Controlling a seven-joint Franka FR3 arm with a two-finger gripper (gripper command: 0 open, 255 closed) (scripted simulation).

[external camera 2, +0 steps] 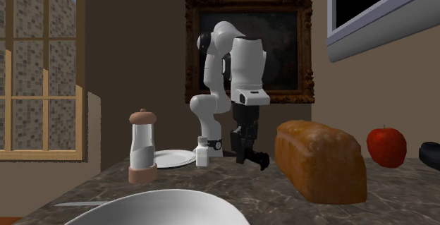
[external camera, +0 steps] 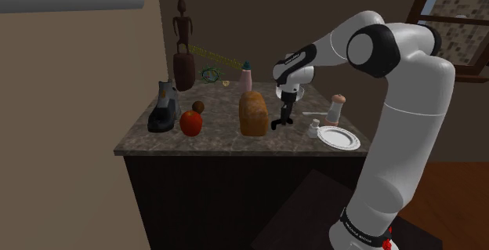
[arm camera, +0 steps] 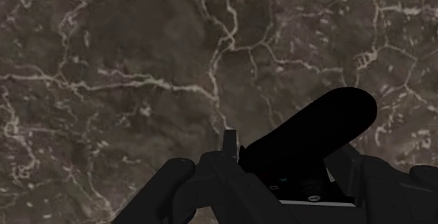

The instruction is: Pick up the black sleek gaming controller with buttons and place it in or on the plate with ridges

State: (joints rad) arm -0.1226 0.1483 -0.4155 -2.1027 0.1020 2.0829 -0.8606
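Hanging tilted from the all-black two-finger gripper point(external camera 2: 244, 151), whose jaws close narrowly on it, the sleek black gaming controller point(external camera 2: 260, 161) is just above the dark veined stone counter point(external camera 2: 233, 188). It seems light, stiff and slippery, so a hold on its middle is safest.

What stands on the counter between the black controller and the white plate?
A small white shaker stands between the controller and the plate, as the shoulder view shows.
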